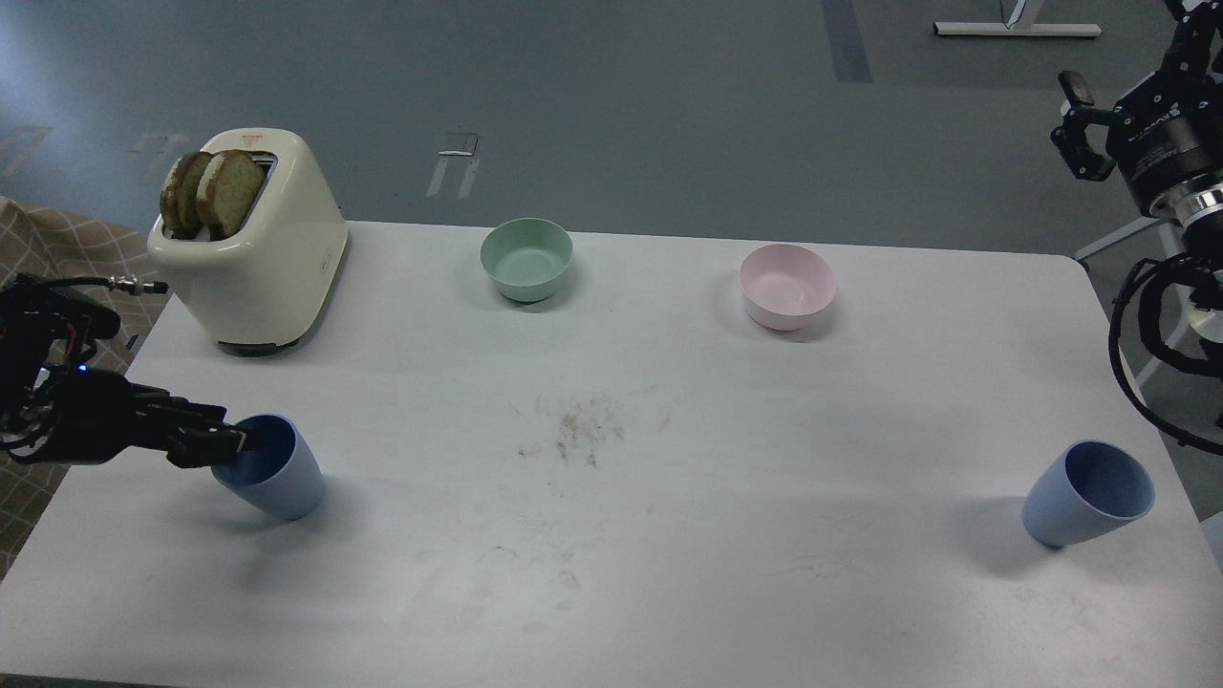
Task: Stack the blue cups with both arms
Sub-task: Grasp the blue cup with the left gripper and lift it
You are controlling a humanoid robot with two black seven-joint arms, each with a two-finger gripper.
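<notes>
Two blue cups stand upright on the white table [669,535]. The left cup [277,473] is near the front left, the right cup [1089,492] near the front right edge. My left gripper [229,442] comes in low from the left. Its dark fingers are at the left cup's near-left rim, one tip reaching over the rim into the opening; they look apart, not closed on the wall. My right gripper [1078,124] is raised high at the far right, beyond the table's back right corner, open and empty, well away from the right cup.
A cream toaster [253,253] with two bread slices stands at the back left. A mint-green bowl [525,258] and a pink bowl [786,285] sit along the back. Crumbs [583,430] lie mid-table. A patterned cloth [57,248] is off the left edge.
</notes>
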